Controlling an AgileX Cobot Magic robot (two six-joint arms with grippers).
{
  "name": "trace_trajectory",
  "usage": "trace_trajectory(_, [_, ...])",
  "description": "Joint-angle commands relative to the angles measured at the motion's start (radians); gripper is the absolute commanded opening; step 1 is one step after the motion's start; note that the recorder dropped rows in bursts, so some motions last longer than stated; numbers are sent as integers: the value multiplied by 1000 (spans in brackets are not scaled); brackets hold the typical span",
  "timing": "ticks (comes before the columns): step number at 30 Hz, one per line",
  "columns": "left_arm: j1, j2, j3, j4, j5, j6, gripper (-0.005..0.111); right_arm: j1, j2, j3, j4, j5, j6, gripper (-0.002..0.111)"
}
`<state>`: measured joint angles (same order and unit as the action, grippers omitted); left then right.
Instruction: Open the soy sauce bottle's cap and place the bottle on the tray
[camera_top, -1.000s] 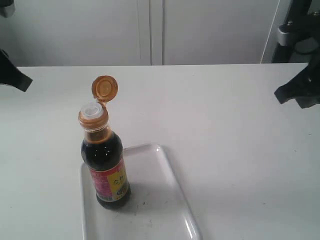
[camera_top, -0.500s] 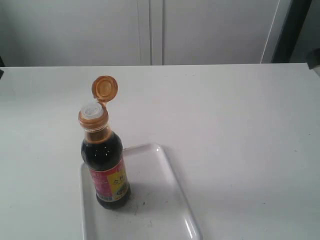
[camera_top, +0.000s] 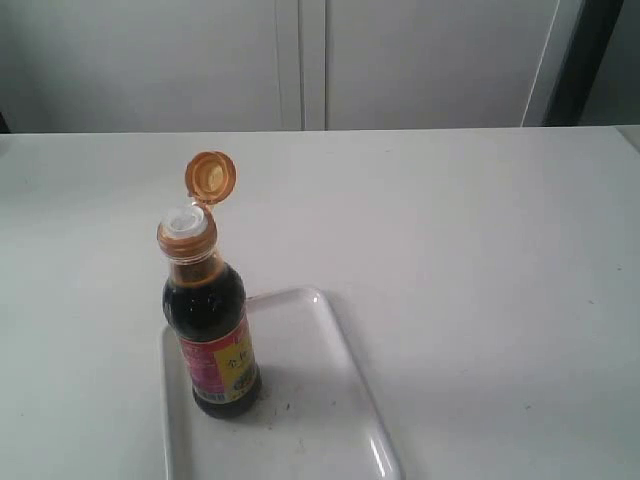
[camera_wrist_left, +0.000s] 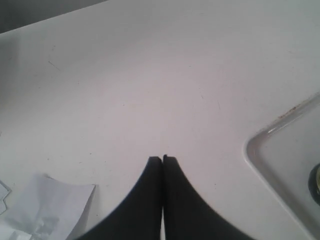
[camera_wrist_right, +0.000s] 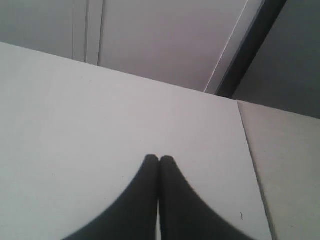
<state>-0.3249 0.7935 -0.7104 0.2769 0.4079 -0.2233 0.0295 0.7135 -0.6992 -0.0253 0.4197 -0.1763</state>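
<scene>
The soy sauce bottle (camera_top: 211, 330) stands upright on the white tray (camera_top: 310, 400), near the tray's far left corner. Its orange-brown cap (camera_top: 211, 177) is flipped back on its hinge, and the white spout (camera_top: 184, 222) shows. Neither gripper appears in the exterior view. In the left wrist view my left gripper (camera_wrist_left: 162, 159) is shut and empty above bare table, with a corner of the tray (camera_wrist_left: 260, 150) off to one side. My right gripper (camera_wrist_right: 159, 159) is shut and empty over bare table, far from the bottle.
A white table (camera_top: 450, 250) carries everything. A crumpled sheet of paper (camera_wrist_left: 45, 210) lies close to the left gripper. The table's edge and a seam (camera_wrist_right: 250, 150) run near the right gripper. Pale cabinet doors (camera_top: 300, 60) stand behind the table.
Both arms, seen at the left and right edges one second ago, have drawn out of the exterior view. The bottle, open cap and tray have not moved.
</scene>
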Motion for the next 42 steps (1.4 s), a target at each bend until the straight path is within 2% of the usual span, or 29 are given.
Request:
trace_trajectory(1, [4,-50,56,0,-12,-10,0,-7,-89,81,6,-65,2,0])
trace_trajectory(12, [4,-167,121,0,-18,-28,0,-7,-249,209,7,-100,-4,0])
trace_trajectory(16, [4,-177,121,0,-14,-28,0,-7,-275,212,18,-80,44,0])
trace_trajectory(37, [4,-177,121,0,-22,-24,0,-7,-276,212,18,-78,45,0])
trace_trajectory(42, [4,-177,121,-26,-132,8,0,-7,-276,212,18,-78,45,0])
